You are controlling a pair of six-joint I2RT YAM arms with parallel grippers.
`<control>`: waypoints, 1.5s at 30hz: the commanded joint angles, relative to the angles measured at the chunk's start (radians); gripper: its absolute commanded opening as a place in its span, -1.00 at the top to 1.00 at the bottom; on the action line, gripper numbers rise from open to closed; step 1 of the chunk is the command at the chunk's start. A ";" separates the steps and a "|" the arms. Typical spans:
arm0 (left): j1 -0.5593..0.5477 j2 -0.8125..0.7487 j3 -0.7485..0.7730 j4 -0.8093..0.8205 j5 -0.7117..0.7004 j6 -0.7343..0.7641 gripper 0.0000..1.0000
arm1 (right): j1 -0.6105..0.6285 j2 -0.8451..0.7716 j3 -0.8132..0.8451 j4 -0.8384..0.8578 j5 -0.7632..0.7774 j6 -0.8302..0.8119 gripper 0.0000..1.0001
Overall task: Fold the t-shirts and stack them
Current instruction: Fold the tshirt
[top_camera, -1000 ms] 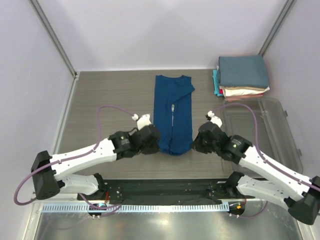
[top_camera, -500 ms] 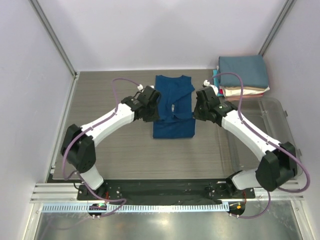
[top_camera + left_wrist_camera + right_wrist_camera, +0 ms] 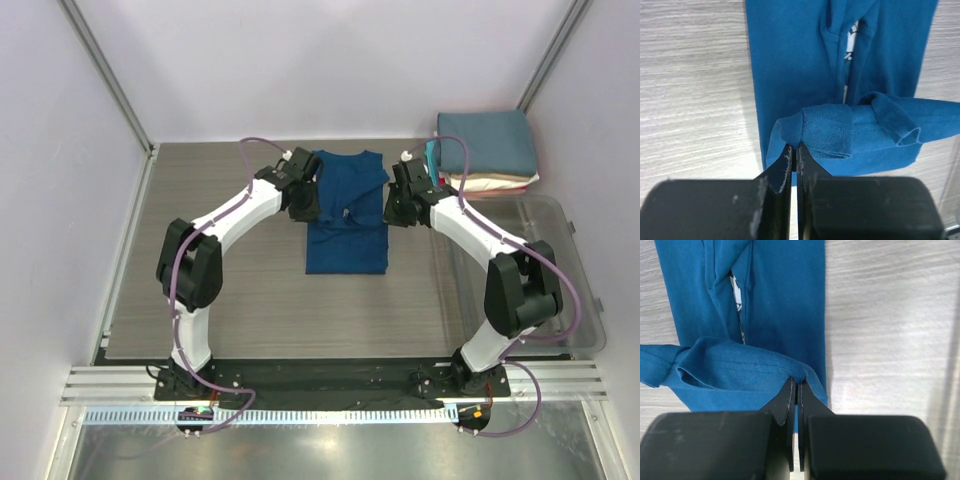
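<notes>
The royal-blue t-shirt [image 3: 346, 245] lies in a narrow strip at the table's centre, collar toward the back wall. Its near hem is lifted and doubled back over the middle. My left gripper [image 3: 308, 207] is shut on the hem's left corner, and in the left wrist view the jaws of my left gripper [image 3: 795, 150] pinch the stitched hem of the tee [image 3: 790, 60]. My right gripper [image 3: 392, 210] is shut on the right corner, where the right gripper [image 3: 796, 383] clamps the hem above the tee [image 3: 785, 290]. A sliver of white print [image 3: 852, 35] shows between the folded sides.
A stack of folded t-shirts [image 3: 487, 145], slate-blue on top with teal, pink and cream edges below, sits at the back right corner. A clear plastic bin [image 3: 545, 290] stands along the right side. Both arms arch over the table from the near edge.
Both grippers have carried the shirt's near hem away from the front edge toward the collar, so the strip now lies about three-quarters as long. The stack and bin have not moved.
</notes>
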 commanded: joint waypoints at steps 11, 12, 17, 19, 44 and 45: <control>0.041 0.096 0.104 -0.050 0.014 0.057 0.99 | -0.041 0.160 0.135 0.090 -0.111 -0.050 0.98; 0.044 0.110 0.109 -0.053 0.011 0.058 0.98 | -0.047 0.178 0.139 0.093 -0.113 -0.052 0.98; 0.070 0.168 0.187 -0.073 0.017 0.070 0.94 | -0.066 0.230 0.168 0.094 -0.107 -0.044 0.98; 0.081 0.220 0.236 -0.106 0.025 0.077 0.88 | -0.081 0.267 0.190 0.094 -0.116 -0.044 0.85; 0.133 -0.266 -0.388 0.125 0.233 0.005 -0.05 | -0.113 -0.199 -0.393 0.200 -0.378 0.029 -0.30; 0.132 -0.287 -0.443 0.157 0.267 -0.006 -0.05 | -0.110 -0.210 -0.420 0.217 -0.401 0.035 -0.29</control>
